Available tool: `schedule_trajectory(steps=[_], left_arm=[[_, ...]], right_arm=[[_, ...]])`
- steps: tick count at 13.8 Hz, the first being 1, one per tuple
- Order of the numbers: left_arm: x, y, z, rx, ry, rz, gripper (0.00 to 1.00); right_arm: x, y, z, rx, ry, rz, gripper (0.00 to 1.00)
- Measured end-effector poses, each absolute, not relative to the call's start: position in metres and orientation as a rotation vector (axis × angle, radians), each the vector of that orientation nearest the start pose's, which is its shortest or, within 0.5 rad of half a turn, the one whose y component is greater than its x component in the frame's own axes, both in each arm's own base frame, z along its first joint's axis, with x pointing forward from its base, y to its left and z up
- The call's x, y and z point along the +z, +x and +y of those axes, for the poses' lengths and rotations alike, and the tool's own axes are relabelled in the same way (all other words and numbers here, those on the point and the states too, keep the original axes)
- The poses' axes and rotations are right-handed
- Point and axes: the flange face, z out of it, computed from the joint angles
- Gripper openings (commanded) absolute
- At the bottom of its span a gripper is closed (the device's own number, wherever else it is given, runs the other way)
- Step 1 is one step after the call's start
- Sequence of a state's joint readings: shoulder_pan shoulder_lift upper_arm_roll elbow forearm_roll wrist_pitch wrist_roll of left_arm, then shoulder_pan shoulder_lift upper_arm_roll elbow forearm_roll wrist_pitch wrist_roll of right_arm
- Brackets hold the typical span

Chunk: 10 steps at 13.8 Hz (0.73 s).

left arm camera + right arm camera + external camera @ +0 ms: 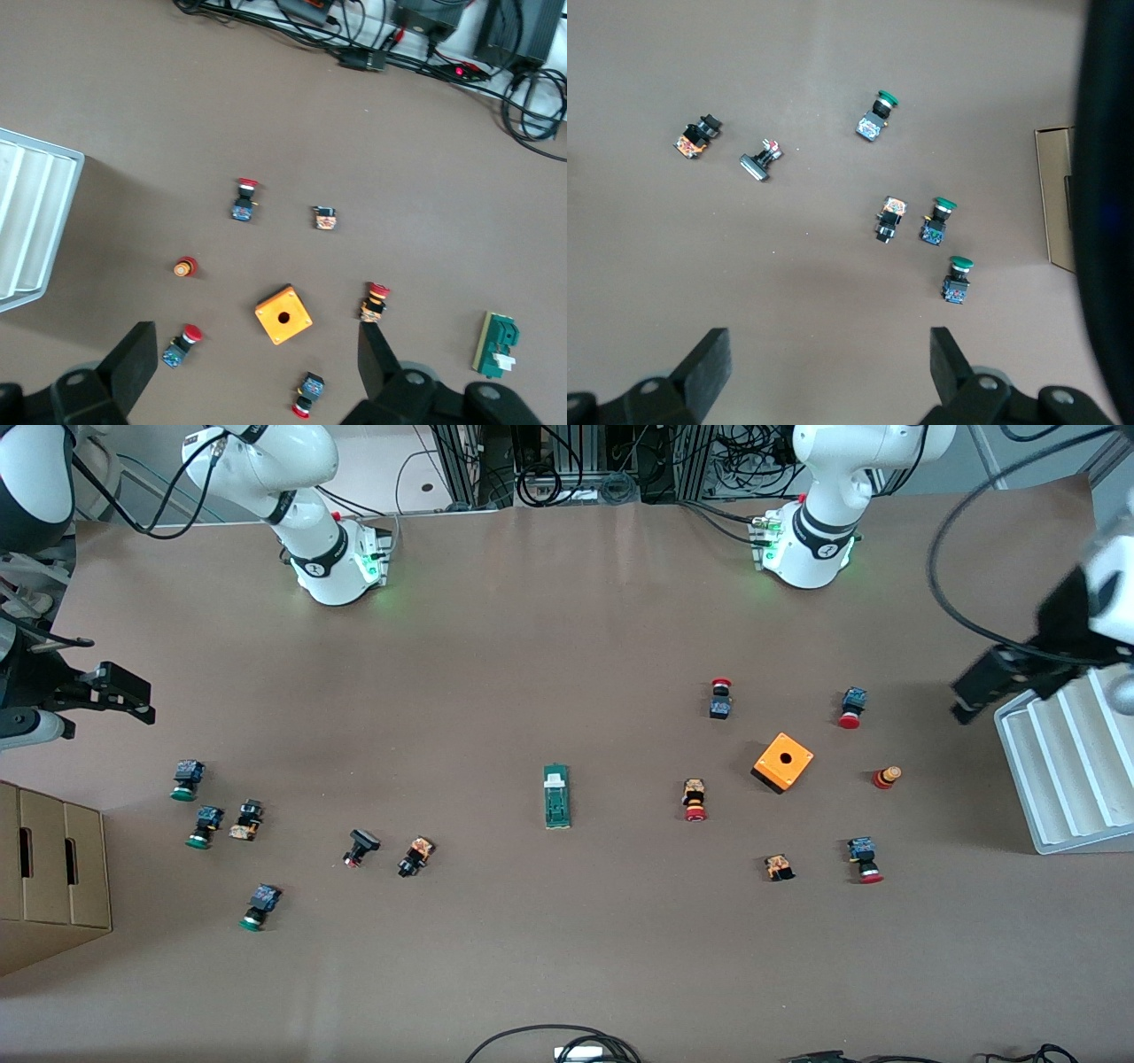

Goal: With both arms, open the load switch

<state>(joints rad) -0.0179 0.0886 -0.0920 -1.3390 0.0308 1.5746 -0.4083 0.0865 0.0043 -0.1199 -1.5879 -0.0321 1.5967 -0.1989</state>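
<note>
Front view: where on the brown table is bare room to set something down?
Bare patches: between the slim green load switch and the arm bases, and along the table edge nearest the camera. Crowded: around the orange square box with red push buttons, and the green-capped buttons.

Left pincer and right pincer both raised (fingers spread wide), each at its own table end.
</note>
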Motion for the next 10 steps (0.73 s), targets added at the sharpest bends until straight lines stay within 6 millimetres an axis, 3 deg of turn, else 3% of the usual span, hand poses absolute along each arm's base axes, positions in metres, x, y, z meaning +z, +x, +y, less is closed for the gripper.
schedule_trajectory(steps=[5, 10], left_arm=[[0.67, 0.583, 0.001, -0.165, -3.193, -0.498, 1.0], [0.622, 0.602, 0.007, -0.023, -3.193, -0.504, 1.0]], right_arm=[[0.612, 0.56, -0.021, 0.012, -3.164, -0.265, 1.0], [0.611, 0.561, -0.015, 0.018, -3.18, -0.292, 1.0]])
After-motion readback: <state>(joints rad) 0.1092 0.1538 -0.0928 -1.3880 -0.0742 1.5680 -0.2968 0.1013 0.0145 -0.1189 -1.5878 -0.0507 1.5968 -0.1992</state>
